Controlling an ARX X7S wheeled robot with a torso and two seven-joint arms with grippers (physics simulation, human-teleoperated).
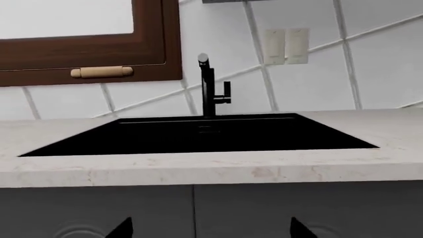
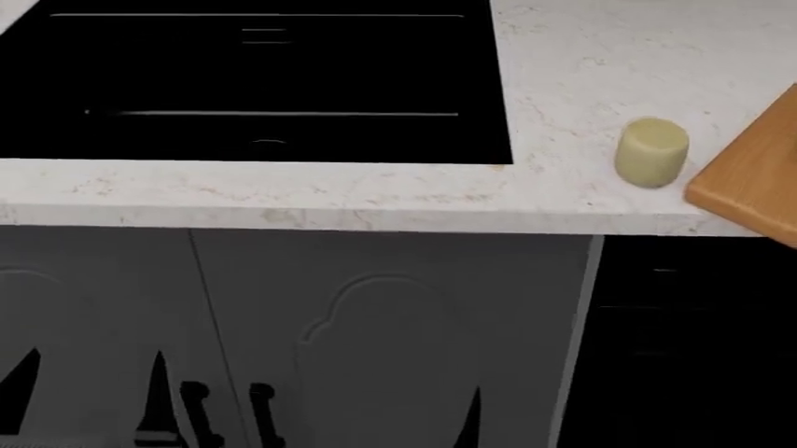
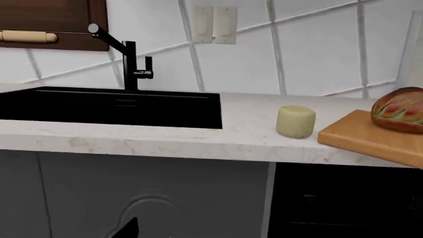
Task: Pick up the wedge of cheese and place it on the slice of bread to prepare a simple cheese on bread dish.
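Cheese (image 2: 651, 151) stands upright on the bench (image 2: 561, 56), apart from the board (image 2: 753, 182) at its 3 o'clock; bread (image 3: 399, 109) rests on that board. Sink (image 2: 249, 84) lies at 9 o'clock. Left tool (image 1: 208, 229) and right tool (image 3: 126, 229): only dark tips show, state cannot be told.

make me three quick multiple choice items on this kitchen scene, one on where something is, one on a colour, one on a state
1. Where does the wedge of cheese stand?
A. inside the sink
B. on the countertop beside the wooden board
C. on top of the bread

2. What colour is the faucet?
A. black
B. gold
C. white

3. What state is the slice of bread in?
A. held in a gripper
B. lying in the sink
C. resting on the wooden board with nothing on it

Answers:
1. B: the head view shows it on the countertop, between the sink and the board.
2. A: both wrist views show it dark black.
3. C: the right wrist view shows it alone on the board.
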